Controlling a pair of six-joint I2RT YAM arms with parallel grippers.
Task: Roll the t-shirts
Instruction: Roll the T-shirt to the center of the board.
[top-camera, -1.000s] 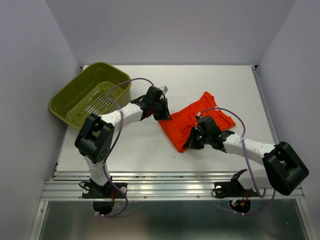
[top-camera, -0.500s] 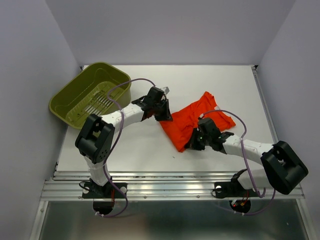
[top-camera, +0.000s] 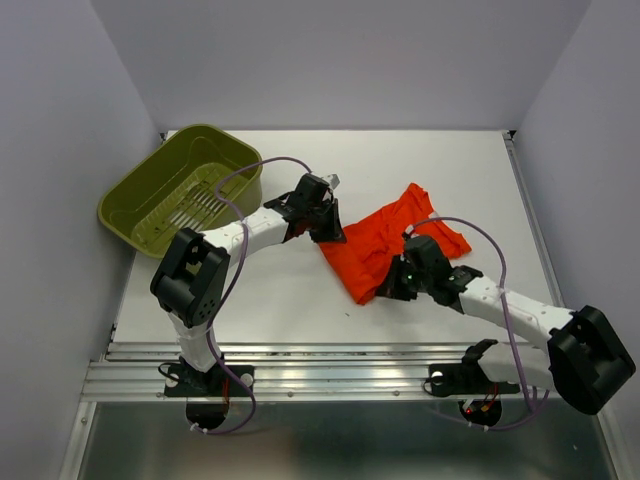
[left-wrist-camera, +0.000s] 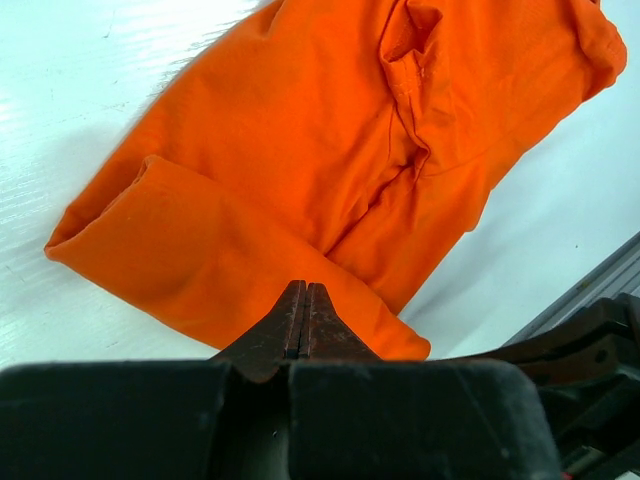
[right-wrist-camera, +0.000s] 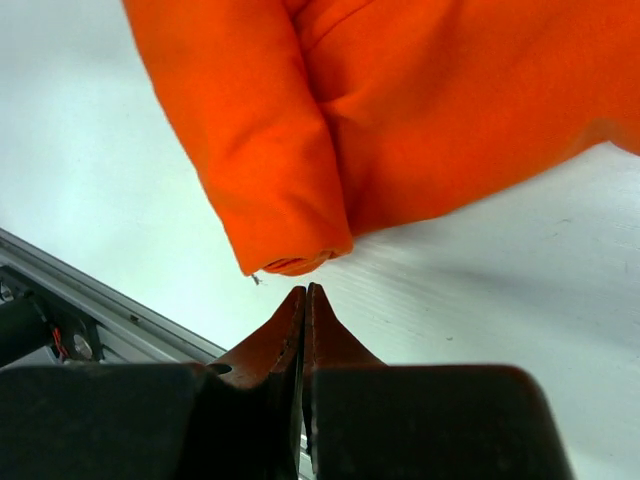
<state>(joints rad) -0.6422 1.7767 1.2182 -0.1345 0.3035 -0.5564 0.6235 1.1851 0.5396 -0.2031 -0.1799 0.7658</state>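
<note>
While one orange-red t-shirt (top-camera: 372, 240) lies outside the one olive-green basket (top-camera: 118, 213), left hand (left-wrist-camera: 303, 295) and right hand (right-wrist-camera: 304, 298) are each pressed shut.

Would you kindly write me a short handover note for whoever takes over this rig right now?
Left end effector: shut, tips at the edge of the t-shirt; no cloth visibly pinched.
Right end effector: shut, empty, over bare table just short of the shirt's folded end.
T-shirt: on the table right of centre, loosely folded over itself and wrinkled, one sleeve sticking out.
Basket: far left corner, nothing in it.
Done: some folding at most; no tight roll.
Left: flatten the shirt and roll it up.
</note>
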